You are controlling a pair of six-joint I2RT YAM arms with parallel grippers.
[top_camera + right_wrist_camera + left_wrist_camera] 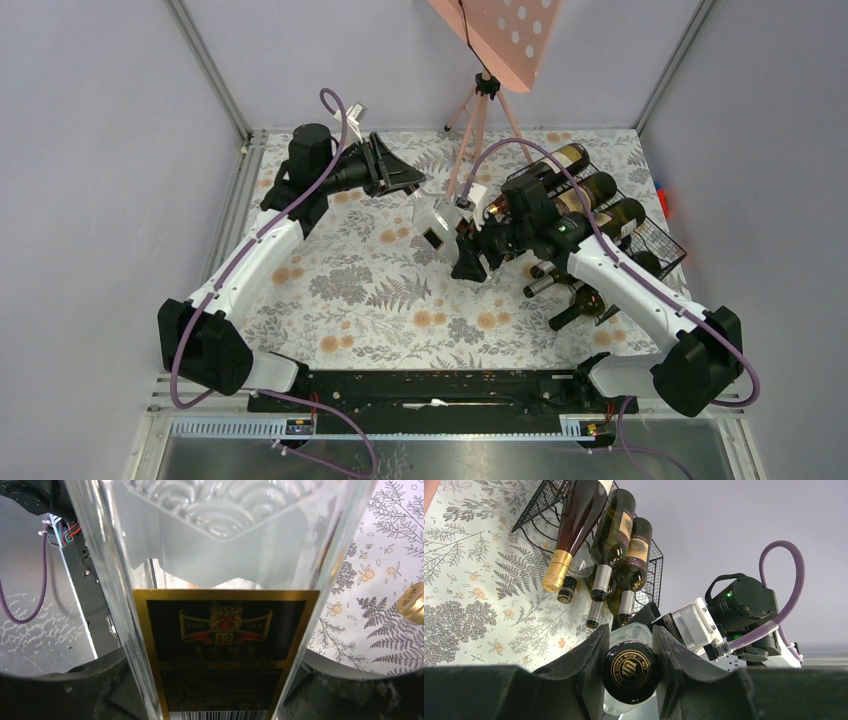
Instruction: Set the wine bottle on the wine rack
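Observation:
The wine bottle (436,228) is clear glass with a black cap and a black-and-gold label, held in the air above the middle of the table, between the arms. My left gripper (410,188) is shut on its cap end; in the left wrist view the fingers (589,655) press both sides of the black cap (630,669). My right gripper (466,248) is shut on the bottle's body, which fills the right wrist view (220,630). The black wire wine rack (655,240) stands at the right and holds several dark bottles (611,530).
A pink tripod stand (478,105) with a pink perforated panel (500,35) stands at the back centre, left of the rack. Grey walls enclose the floral table cover (370,290). Two bottles (575,300) lie low at the rack's front.

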